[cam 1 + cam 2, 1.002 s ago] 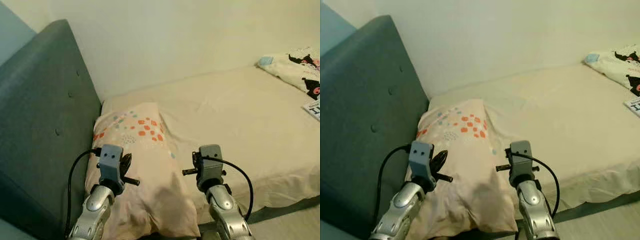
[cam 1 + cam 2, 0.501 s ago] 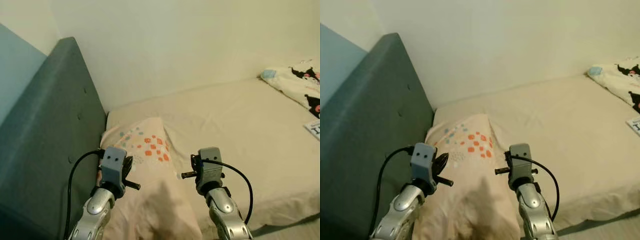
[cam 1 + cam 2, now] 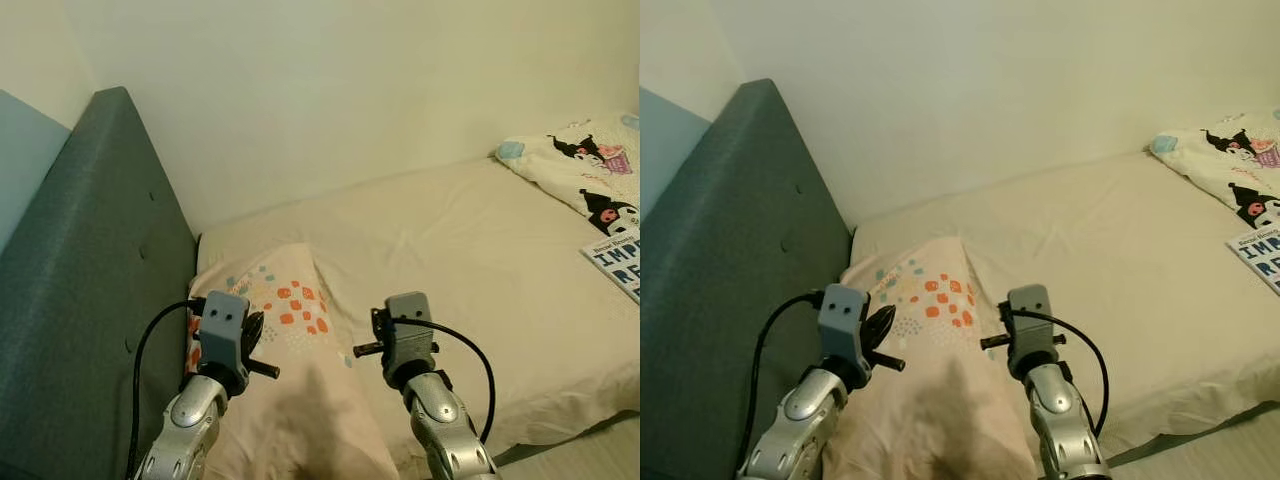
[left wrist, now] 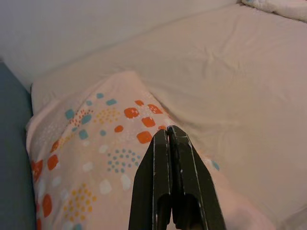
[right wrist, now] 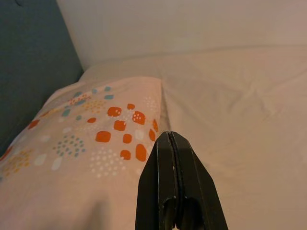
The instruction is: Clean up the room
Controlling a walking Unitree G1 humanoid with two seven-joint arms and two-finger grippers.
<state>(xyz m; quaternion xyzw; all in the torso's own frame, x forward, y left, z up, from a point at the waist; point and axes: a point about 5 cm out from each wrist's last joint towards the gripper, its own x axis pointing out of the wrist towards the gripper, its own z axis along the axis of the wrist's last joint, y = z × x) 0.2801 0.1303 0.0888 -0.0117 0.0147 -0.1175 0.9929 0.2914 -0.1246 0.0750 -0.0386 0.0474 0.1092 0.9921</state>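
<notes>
Left wrist: pillow [image 4: 91,143] under left claw [image 4: 168,130].

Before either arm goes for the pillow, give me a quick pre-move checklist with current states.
1. Left gripper empty, fingers shut: ok.
2. Right gripper empty, fingers shut: ok.
3. Both need opening before any grasp: not ok.
4. Pillow in view, against the headboard: ok.
5. Both grippers above the pillow, not touching it: ok.
6. Book and blanket far from the arms: ok.

A peach pillow [image 3: 285,370] with orange and teal dots lies flat beside the grey headboard [image 3: 85,300], seemingly touching it.
</notes>
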